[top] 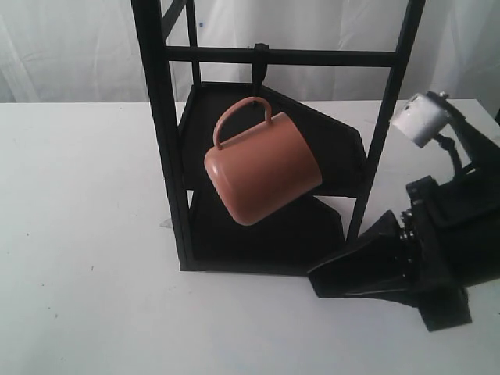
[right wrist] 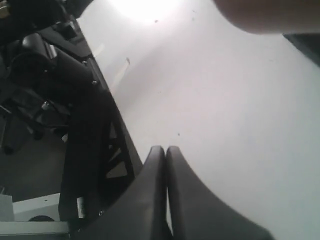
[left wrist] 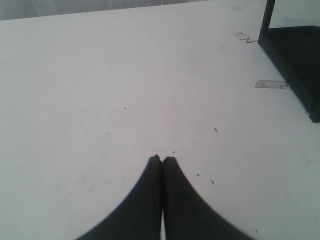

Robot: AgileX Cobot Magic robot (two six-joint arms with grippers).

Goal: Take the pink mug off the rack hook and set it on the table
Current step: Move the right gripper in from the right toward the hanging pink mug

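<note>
The pink mug (top: 262, 168) hangs tilted by its thin handle from the rack hook (top: 259, 69), under the crossbar of the black rack (top: 160, 133). Its lower side shows as a pink blur (right wrist: 260, 15) in the right wrist view. My right gripper (top: 312, 280) is shut and empty, high over the table (top: 86, 234), just right of the rack's base and below the mug. Its closed tips (right wrist: 165, 149) hover above bare white tabletop. My left gripper (left wrist: 162, 159) is shut on nothing over the table (left wrist: 100, 75); the exterior view does not show it.
The rack's base and one post (left wrist: 295, 60) stand off to the side of the left gripper, with two tape strips (left wrist: 270, 84) on the table beside them. Beyond the table's edge the right wrist view shows dark robot framework (right wrist: 75, 125). A white camera (top: 422, 117) sits on the right arm.
</note>
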